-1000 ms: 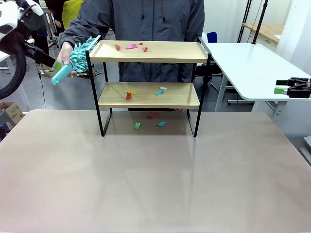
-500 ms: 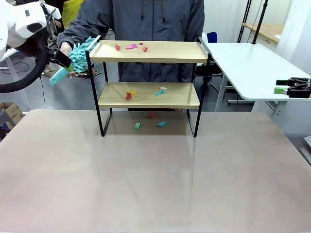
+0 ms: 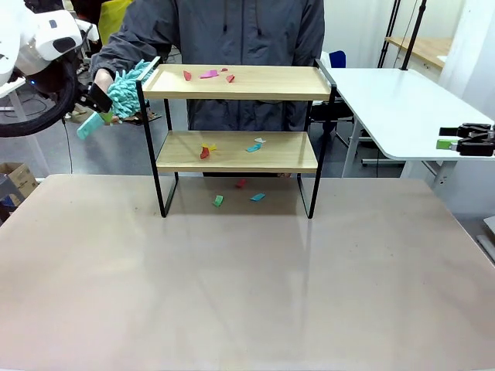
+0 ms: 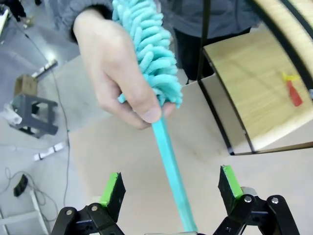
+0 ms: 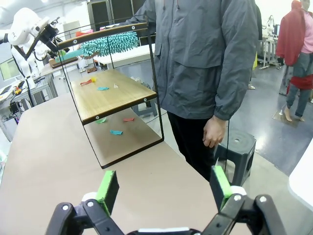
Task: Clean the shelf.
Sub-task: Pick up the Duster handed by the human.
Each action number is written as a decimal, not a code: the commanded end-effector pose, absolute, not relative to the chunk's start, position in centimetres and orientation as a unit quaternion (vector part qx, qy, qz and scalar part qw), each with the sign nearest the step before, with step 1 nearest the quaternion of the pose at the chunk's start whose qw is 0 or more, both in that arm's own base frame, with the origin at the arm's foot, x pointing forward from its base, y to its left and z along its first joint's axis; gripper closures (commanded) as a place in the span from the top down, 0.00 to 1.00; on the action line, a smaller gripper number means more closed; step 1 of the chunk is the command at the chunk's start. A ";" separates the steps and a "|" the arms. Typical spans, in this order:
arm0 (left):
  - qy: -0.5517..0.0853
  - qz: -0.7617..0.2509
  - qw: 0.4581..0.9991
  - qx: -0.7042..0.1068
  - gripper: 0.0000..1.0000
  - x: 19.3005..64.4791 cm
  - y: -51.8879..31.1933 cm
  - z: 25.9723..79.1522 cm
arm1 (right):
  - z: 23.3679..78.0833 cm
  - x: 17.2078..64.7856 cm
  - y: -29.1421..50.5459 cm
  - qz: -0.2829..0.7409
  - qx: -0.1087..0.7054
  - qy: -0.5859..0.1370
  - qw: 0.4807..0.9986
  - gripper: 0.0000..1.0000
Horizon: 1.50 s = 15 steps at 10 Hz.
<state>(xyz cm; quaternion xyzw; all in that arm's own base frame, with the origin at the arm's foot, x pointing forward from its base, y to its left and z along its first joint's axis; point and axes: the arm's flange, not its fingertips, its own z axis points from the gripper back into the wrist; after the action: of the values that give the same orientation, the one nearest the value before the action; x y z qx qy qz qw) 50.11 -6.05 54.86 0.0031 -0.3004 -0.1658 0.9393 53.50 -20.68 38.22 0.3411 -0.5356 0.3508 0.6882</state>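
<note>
Since a moment ago the left gripper [image 3: 93, 99] has moved in on the duster [image 3: 124, 86], which a person's hand [image 4: 120, 73] holds beside the shelf [image 3: 247, 83]. Its jaws gape around the handle without touching it, and the handle's tip is cut off. The shelf stands mid far edge of the table [image 3: 247, 294], with paper scraps [image 3: 209, 74] on both boards. The right gripper [image 5: 164, 188] is spread wide and empty.

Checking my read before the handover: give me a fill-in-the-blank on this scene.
The duster is held by the person's ___. The left gripper stands ___ on either side of its handle. Coloured scraps lie on both shelf boards and on the ___ beneath.
Missing: hand; open; table.
</note>
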 end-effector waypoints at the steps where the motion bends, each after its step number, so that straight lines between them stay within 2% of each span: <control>1: -0.282 -0.148 0.948 0.020 1.00 51.0 -6.7 54.6 | 38.4 53.6 -20.5 0.353 0.340 -0.536 0.688 1.00; 2: -0.278 -0.150 0.949 0.014 1.00 51.2 -6.8 54.4 | 38.4 53.6 -20.5 0.353 0.340 -0.536 0.688 1.00; 3: -0.280 -0.148 0.948 0.011 0.41 51.3 -7.0 54.2 | 38.4 53.6 -20.5 0.353 0.340 -0.536 0.688 1.00; 4: -0.279 -0.148 0.949 0.011 0.41 51.4 -7.2 54.2 | 38.4 53.6 -20.5 0.353 0.340 -0.536 0.688 1.00; 5: -0.277 -0.148 0.949 0.014 0.00 51.4 -7.4 54.1 | 38.4 53.6 -20.5 0.353 0.340 -0.536 0.688 1.00; 6: -0.274 -0.146 0.950 0.015 0.35 51.5 -7.4 54.1 | 38.4 53.6 -20.5 0.353 0.340 -0.536 0.688 1.00; 7: -0.272 -0.143 0.952 0.015 0.00 51.6 -7.3 54.1 | 38.4 53.6 -20.5 0.353 0.340 -0.536 0.688 1.00; 15: -0.284 -0.122 0.951 0.001 0.00 51.0 -6.3 54.2 | 38.4 53.6 -20.5 0.353 0.340 -0.536 0.688 1.00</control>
<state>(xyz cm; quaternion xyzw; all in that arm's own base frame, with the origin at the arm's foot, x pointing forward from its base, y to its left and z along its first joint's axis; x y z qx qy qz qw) 51.32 -6.38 53.90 0.0042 -0.2772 -0.1363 0.9511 53.50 -20.68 38.21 0.3412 -0.5356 0.3508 0.6882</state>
